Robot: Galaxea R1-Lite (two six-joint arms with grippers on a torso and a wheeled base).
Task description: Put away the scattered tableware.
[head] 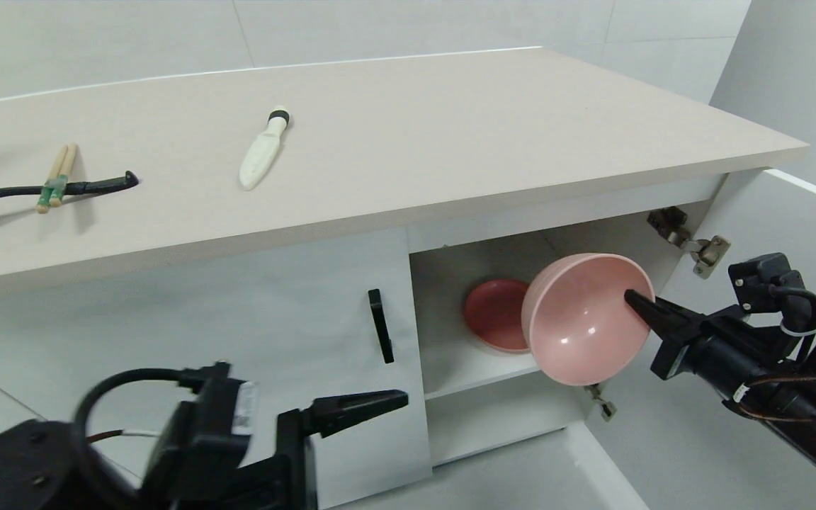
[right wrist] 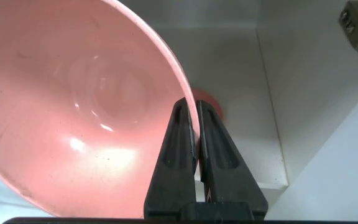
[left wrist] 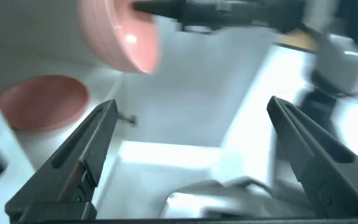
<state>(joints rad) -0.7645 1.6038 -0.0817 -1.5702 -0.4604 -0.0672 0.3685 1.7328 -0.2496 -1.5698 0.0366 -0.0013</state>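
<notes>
My right gripper (head: 636, 299) (right wrist: 194, 127) is shut on the rim of a pink bowl (head: 581, 319) (right wrist: 73, 106) (left wrist: 126, 37). It holds the bowl tilted on its side at the mouth of the open cabinet. On the cabinet shelf behind it lies a red dish (head: 494, 312) (left wrist: 42, 99) (right wrist: 211, 104). My left gripper (head: 358, 414) (left wrist: 191, 102) hangs open and empty, low in front of the shut left door. On the countertop (head: 450, 127) lie a cream knife (head: 261, 152), a pair of chopsticks (head: 56, 178) and a black utensil handle (head: 89, 187).
The cabinet's right door (head: 790, 234) stands swung open on metal hinges (head: 695, 244). The left door carries a black handle (head: 380, 326). A lower shelf (head: 500, 418) sits under the one with the dish. A tiled wall backs the counter.
</notes>
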